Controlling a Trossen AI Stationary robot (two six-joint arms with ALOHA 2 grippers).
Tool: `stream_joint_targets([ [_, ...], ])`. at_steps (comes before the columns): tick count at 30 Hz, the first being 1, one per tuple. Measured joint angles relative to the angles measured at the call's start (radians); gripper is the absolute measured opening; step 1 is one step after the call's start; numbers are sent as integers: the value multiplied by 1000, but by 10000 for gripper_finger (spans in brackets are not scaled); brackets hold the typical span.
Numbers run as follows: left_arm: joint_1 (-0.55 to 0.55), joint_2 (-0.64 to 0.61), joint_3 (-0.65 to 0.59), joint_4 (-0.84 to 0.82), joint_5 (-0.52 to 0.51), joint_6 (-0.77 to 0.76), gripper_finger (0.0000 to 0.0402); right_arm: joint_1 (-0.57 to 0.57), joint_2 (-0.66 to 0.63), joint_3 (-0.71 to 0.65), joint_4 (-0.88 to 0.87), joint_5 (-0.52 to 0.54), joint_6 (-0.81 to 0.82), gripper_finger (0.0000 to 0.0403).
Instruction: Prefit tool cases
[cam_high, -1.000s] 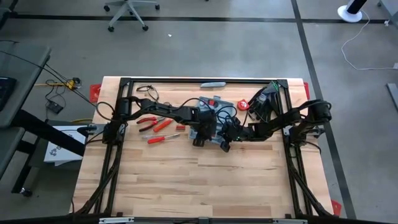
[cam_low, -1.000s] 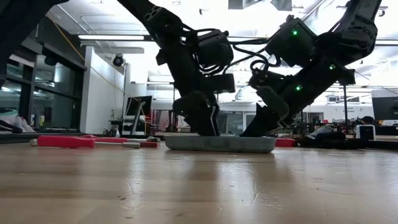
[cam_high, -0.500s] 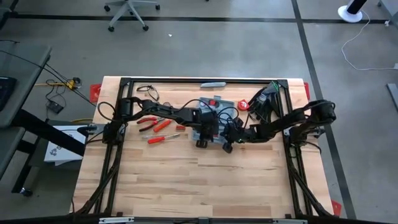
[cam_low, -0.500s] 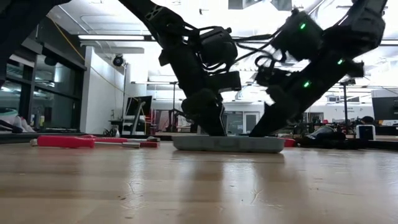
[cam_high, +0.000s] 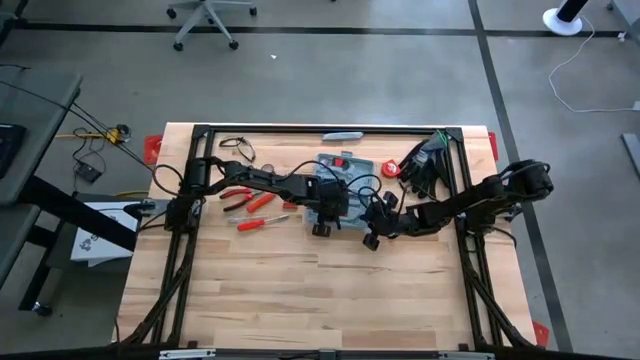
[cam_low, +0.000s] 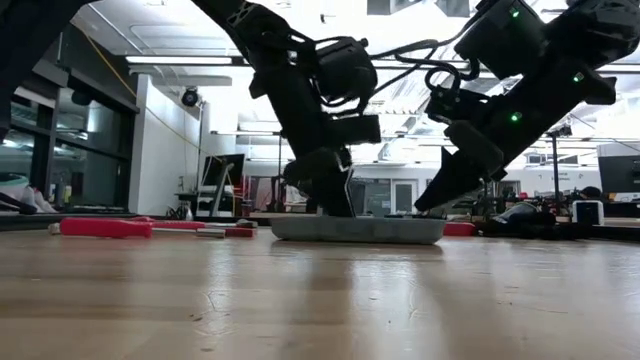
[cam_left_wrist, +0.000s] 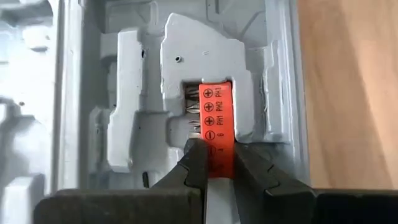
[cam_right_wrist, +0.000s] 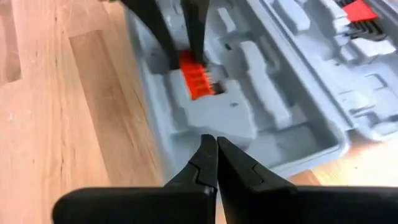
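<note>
The blue-grey tool case (cam_high: 345, 185) lies open on the table's middle, its moulded inside up; in the low view it is a flat slab (cam_low: 357, 230). An orange bit holder (cam_left_wrist: 217, 124) sits in a recess of the case's near half. My left gripper (cam_left_wrist: 219, 163) is shut on it and is over the case (cam_low: 325, 205). My right gripper (cam_right_wrist: 216, 146) is shut on nothing and hangs just off the case's near right corner (cam_high: 369, 238), a little above it (cam_low: 428, 203). My left gripper pinches the orange bit holder's near end (cam_left_wrist: 219, 155) between its two fingers (cam_left_wrist: 194, 163), one on each long side. The fingers come steeply from above, slanting from the table's left, along the holder. The holder's far part (cam_left_wrist: 217, 102) lies in the case's recess.
Red-handled pliers (cam_high: 238, 194) and screwdrivers (cam_high: 262, 220) lie on the table left of the case. A small red thing (cam_high: 391, 170) and a pair of black gloves (cam_high: 425, 165) are to the case's right. A slim grey bar (cam_high: 342, 135) lies at the far edge. Bare wood fills the near half.
My right gripper, still shut, has drawn back from the case toward the table's right edge and risen, so its tips now hang off the case's near right corner. The left arm has stayed over the case.
</note>
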Motion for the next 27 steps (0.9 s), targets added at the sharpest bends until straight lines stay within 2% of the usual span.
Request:
stream_joint_targets([
  [2,0,-25,1,5,-24,1,2,0,0,0,1,5,7,0],
  [11,0,-68,4,6,-41,4,4,0,0,2,3,6,4,0],
  [16,0,-68,6,-60,-73,-2,2,-17,0,2,51,-1,-96,0],
  [19,0,-78,4,-147,-60,-34,1,-63,0,2,97,-69,-188,0],
  [23,-3,-79,-42,-125,-52,-78,0,-140,0,12,118,-204,-271,10],
  [27,-5,-79,-98,-34,-53,-107,0,-185,-1,44,98,-229,-363,43],
])
